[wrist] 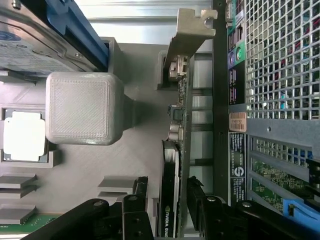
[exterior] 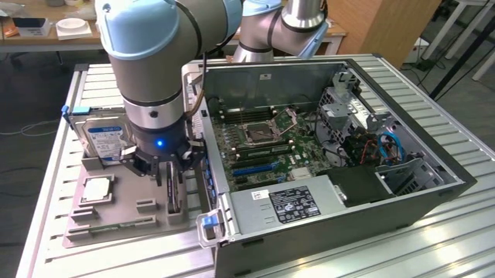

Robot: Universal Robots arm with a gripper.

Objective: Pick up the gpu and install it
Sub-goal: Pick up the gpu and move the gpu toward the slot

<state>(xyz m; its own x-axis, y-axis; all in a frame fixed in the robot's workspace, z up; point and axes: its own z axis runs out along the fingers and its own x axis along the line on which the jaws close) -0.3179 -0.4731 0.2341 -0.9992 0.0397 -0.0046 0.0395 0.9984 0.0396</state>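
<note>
Standing on edge in tray [exterior: 116,229] holder, gpu [exterior: 171,196] not yet lifted; sits just beside case [exterior: 418,191] wall, outside it. Gripper [exterior: 164,169] low over card, jaws part open, fingers [wrist: 202,212] astride it on both sides, no grip visible, nothing held. Pick not done. Install not done: blue slot [exterior: 255,169] on board carries no card.

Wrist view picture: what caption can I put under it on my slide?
Open gripper straddling the upright gpu in its gray tray, beside the computer case.
</note>
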